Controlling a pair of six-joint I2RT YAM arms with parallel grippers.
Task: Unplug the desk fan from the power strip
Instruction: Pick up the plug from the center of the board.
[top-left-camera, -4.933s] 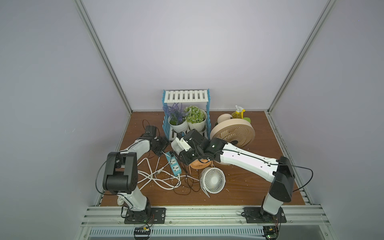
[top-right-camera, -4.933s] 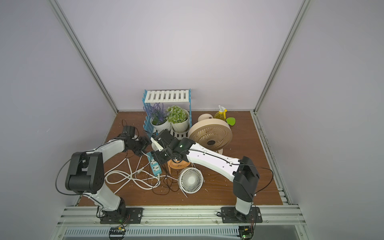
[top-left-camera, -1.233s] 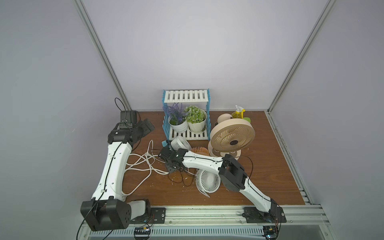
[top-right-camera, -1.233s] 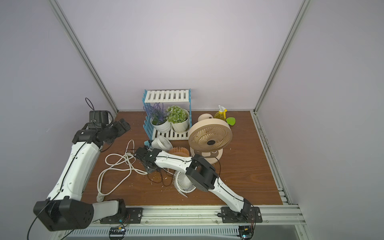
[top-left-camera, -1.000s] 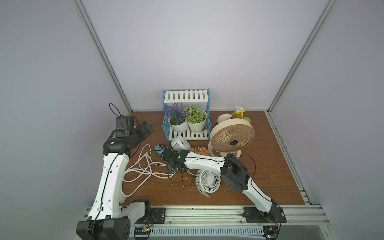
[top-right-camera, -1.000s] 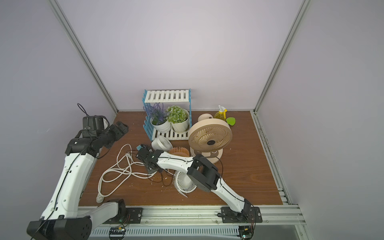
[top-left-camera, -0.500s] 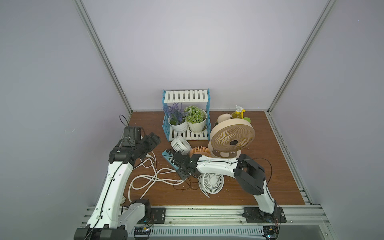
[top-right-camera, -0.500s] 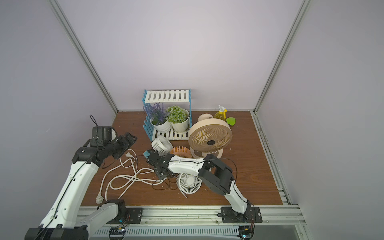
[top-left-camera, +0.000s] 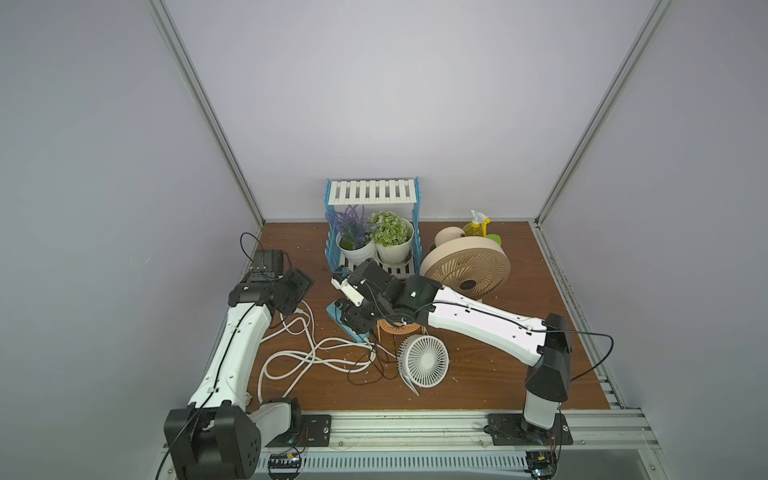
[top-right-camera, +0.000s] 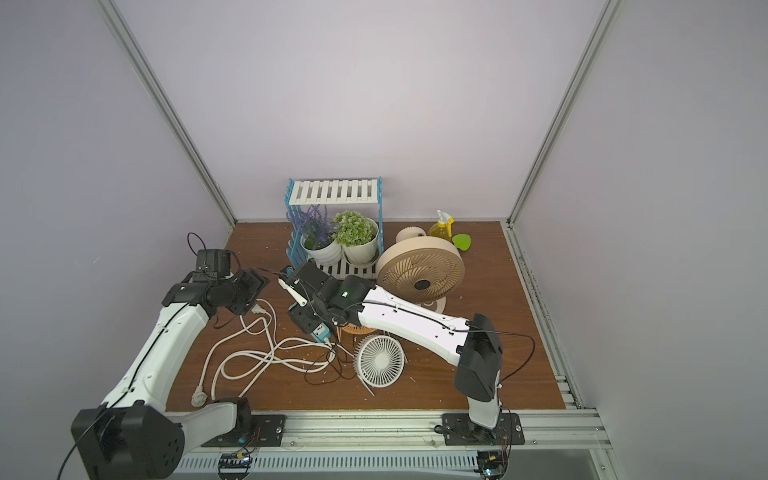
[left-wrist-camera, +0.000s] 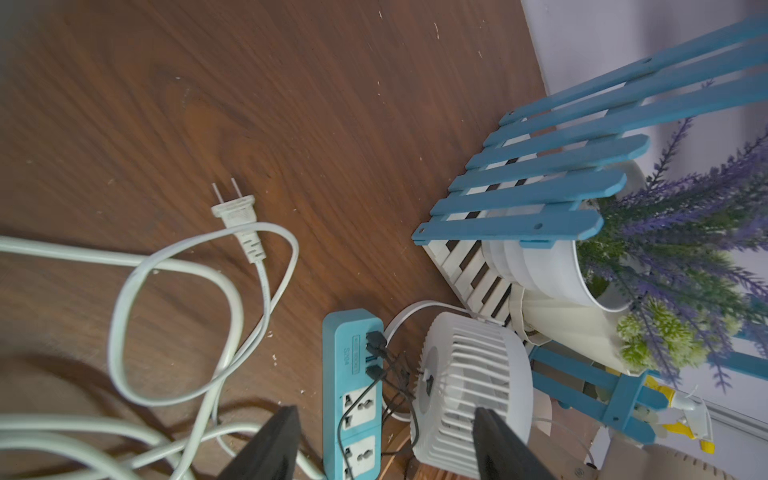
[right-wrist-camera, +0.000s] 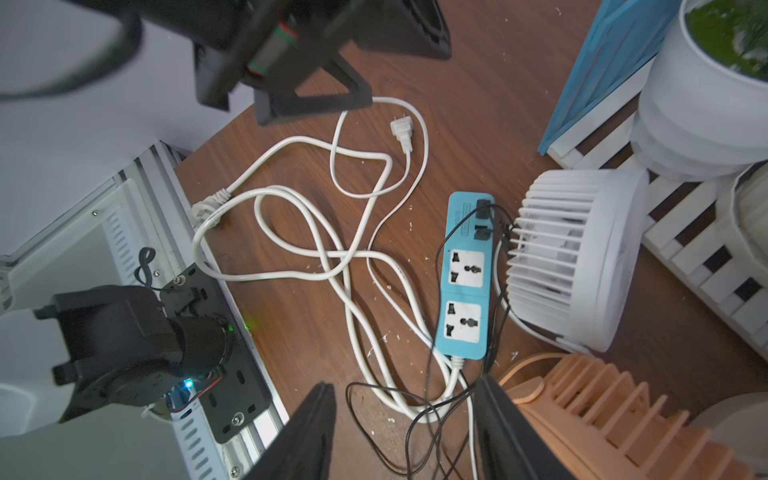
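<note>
Near the oblong teal power strip (right-wrist-camera: 464, 293), left end effector (left-wrist-camera: 382, 411) and right end effector (right-wrist-camera: 405, 383) gape empty.

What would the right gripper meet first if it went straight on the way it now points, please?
The right gripper, jaws apart, would probably first meet the thick white cord and thin black cables at the end of the long teal-blue power strip; depth is unclear.

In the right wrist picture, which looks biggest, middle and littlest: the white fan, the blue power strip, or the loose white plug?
1. white fan, though it may sit nearer the camera
2. power strip
3. white plug, clearly smallest
</note>
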